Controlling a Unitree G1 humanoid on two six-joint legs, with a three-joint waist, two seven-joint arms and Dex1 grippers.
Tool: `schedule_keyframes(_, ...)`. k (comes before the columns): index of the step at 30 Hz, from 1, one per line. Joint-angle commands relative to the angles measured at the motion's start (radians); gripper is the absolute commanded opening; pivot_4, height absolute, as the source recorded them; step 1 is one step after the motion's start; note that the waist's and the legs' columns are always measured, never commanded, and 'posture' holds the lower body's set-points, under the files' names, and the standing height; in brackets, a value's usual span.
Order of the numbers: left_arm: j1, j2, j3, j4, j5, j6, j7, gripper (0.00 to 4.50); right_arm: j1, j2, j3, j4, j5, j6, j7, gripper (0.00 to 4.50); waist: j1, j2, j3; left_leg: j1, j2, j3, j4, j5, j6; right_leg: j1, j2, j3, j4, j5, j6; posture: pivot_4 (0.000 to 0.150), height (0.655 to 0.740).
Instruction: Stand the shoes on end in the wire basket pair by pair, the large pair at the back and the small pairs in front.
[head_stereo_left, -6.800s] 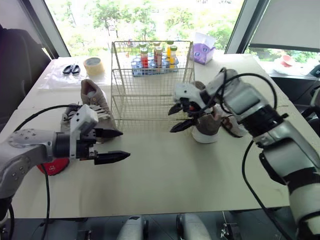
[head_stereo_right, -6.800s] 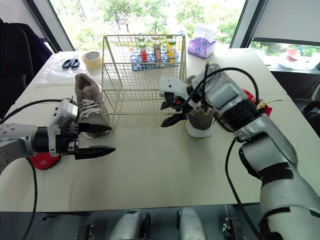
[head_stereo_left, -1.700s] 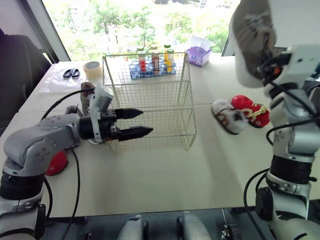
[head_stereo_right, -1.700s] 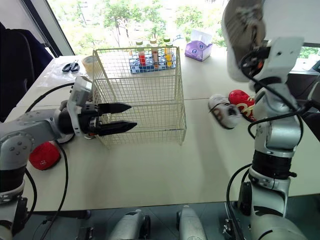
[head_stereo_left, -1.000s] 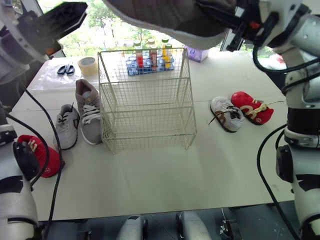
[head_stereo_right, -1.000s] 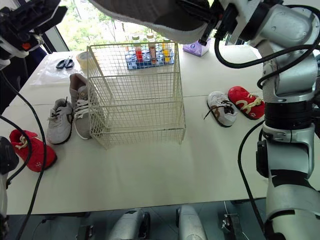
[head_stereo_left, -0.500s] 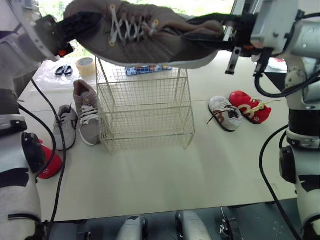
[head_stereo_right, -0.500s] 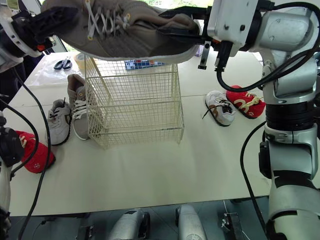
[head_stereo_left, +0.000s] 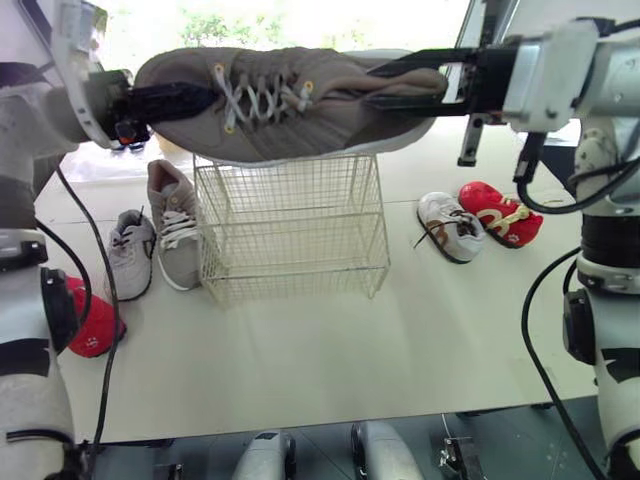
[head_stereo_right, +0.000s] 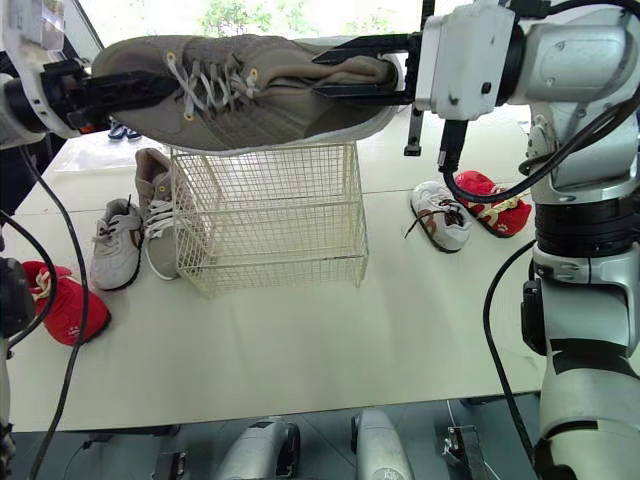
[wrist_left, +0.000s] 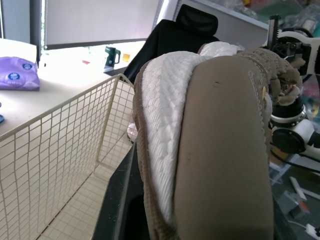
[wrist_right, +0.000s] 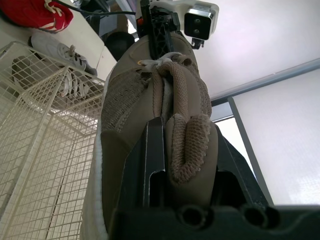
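The large taupe shoe (head_stereo_left: 300, 115) hangs level just above the wire basket (head_stereo_left: 300, 245) — its heel collar clamped in the right fingers (head_stereo_left: 410, 98), its toe pinched by the left fingers (head_stereo_left: 175, 98). Its mate (head_stereo_left: 172, 225) lies on the desk (head_stereo_left: 330, 350) just left of the basket.

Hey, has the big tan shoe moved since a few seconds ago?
Yes. The big tan shoe rose from the table right of the wire basket to above its top rim, held by the left gripper and right gripper.
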Motion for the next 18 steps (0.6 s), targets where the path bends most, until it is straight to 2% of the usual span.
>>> schedule_keyframes(1, 0.001, -0.018, 0.087, -0.066, -0.074, 0.038, -0.003, 0.69, -0.018, -0.006, -0.031, 0.003, -0.016, 0.004, -0.048, 0.30, 0.002, 0.000, 0.000, 0.000, 0.000, 0.000, 0.000, 0.000, 0.000, 0.000, 0.000, 0.000, 0.000, 0.000, 0.000, 0.150, 0.7400)
schedule_keyframes(2, 0.010, -0.025, 0.112, -0.071, -0.086, 0.052, 0.017, 0.69, -0.016, -0.007, -0.038, 0.007, -0.019, 0.013, -0.063, 0.30, 0.002, 0.000, 0.000, 0.000, 0.000, 0.000, 0.000, 0.000, 0.000, 0.000, 0.000, 0.000, 0.000, 0.000, 0.000, 0.150, 0.7400)
schedule_keyframes(8, 0.103, -0.103, 0.336, -0.145, -0.198, 0.136, 0.230, 0.69, 0.038, 0.000, -0.166, 0.027, 0.070, 0.212, -0.240, 3.19, 0.002, -0.001, 0.000, 0.000, 0.000, 0.000, 0.001, 0.000, 0.000, -0.002, -0.002, 0.000, 0.007, 0.000, 0.000, 0.150, 0.7400)
schedule_keyframes(10, 0.148, -0.144, 0.422, -0.210, -0.255, 0.159, 0.323, 0.69, 0.077, 0.017, -0.255, 0.019, 0.135, 0.309, -0.351, 4.23, 0.003, -0.001, 0.000, -0.001, 0.000, 0.000, 0.001, 0.000, -0.001, -0.003, -0.003, 0.001, 0.007, 0.000, 0.000, 0.150, 0.7400)
schedule_keyframes(11, 0.167, -0.165, 0.461, -0.241, -0.283, 0.169, 0.370, 0.69, 0.096, 0.031, -0.303, 0.010, 0.173, 0.362, -0.410, 4.45, 0.003, -0.001, 0.000, -0.001, 0.000, 0.000, 0.001, 0.000, -0.001, -0.003, -0.003, 0.001, 0.008, 0.000, 0.000, 0.150, 0.7400)
schedule_keyframes(12, 0.181, -0.188, 0.499, -0.269, -0.314, 0.177, 0.418, 0.69, 0.112, 0.052, -0.355, 0.000, 0.222, 0.420, -0.478, 4.45, 0.004, -0.001, 0.000, -0.001, 0.000, 0.000, 0.001, 0.000, -0.001, -0.003, -0.003, 0.001, 0.008, 0.000, 0.000, 0.150, 0.7400)
schedule_keyframes(14, 0.201, -0.243, 0.570, -0.331, -0.378, 0.179, 0.523, 0.69, 0.154, 0.108, -0.473, -0.035, 0.382, 0.590, -0.619, 4.45, 0.007, -0.001, -0.001, -0.001, 0.000, 0.000, 0.001, 0.001, -0.002, -0.004, -0.003, 0.002, 0.008, 0.000, 0.000, 0.150, 0.7400)
schedule_keyframes(15, 0.206, -0.293, 0.600, -0.371, -0.410, 0.161, 0.592, 0.69, 0.208, 0.161, -0.516, -0.080, 0.510, 0.689, -0.683, 4.45, 0.009, -0.001, -0.001, -0.001, 0.000, 0.000, 0.001, 0.001, -0.002, -0.004, -0.004, 0.003, 0.008, 0.000, 0.000, 0.150, 0.7400)
schedule_keyframes(18, 0.217, -0.414, 0.634, -0.470, -0.474, 0.114, 0.746, 0.69, 0.296, 0.308, -0.542, -0.209, 0.745, 0.837, -0.833, 4.45, 0.011, -0.003, -0.002, -0.001, 0.001, -0.001, 0.001, 0.001, -0.003, -0.003, -0.003, 0.003, 0.009, 0.000, 0.000, 0.150, 0.7400)
